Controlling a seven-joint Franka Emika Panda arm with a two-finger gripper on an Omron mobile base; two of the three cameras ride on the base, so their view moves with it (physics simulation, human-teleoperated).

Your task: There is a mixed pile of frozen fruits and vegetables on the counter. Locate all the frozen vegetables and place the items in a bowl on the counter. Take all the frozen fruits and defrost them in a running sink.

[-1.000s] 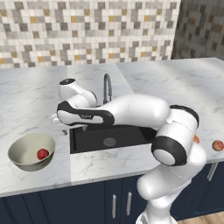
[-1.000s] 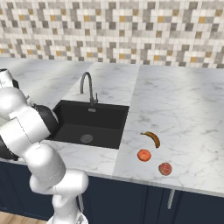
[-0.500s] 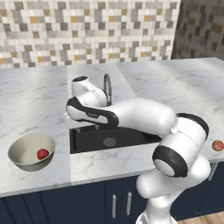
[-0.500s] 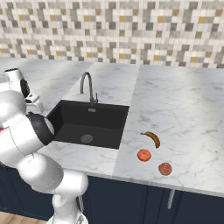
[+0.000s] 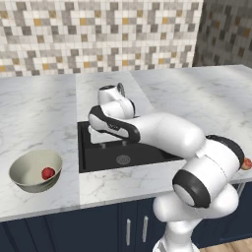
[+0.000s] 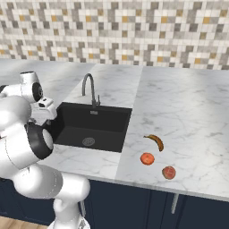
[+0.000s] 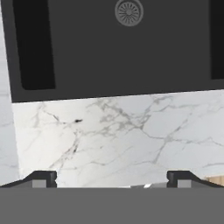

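Note:
The beige-grey bowl [image 5: 19, 170] stands on the counter [image 5: 44, 113] left of the sink [image 5: 147, 152], with the glossy red ball [image 5: 47, 173] inside it. Right of the sink [image 6: 91, 127] lie the curved yellow-orange banana [image 6: 155, 141], a short orange-red piece [image 6: 147, 158] and a reddish-peach ball [image 6: 168, 172]. My gripper [image 7: 111, 179] is open and holds nothing. It looks down on the marble strip in front of the basin, with the drain [image 7: 128, 12] beyond. My arm lies across the sink in the left base view.
The curved grey faucet [image 6: 89, 87] rises behind the basin. The counter's front edge runs close below the food items, with dark navy cabinets [image 6: 134, 205] underneath. A mosaic tile wall [image 6: 116, 31] backs the counter.
My arm has swung from the bowl's side to the right, over the sink. The gripper has stayed open, and the red ball has stayed in the bowl.

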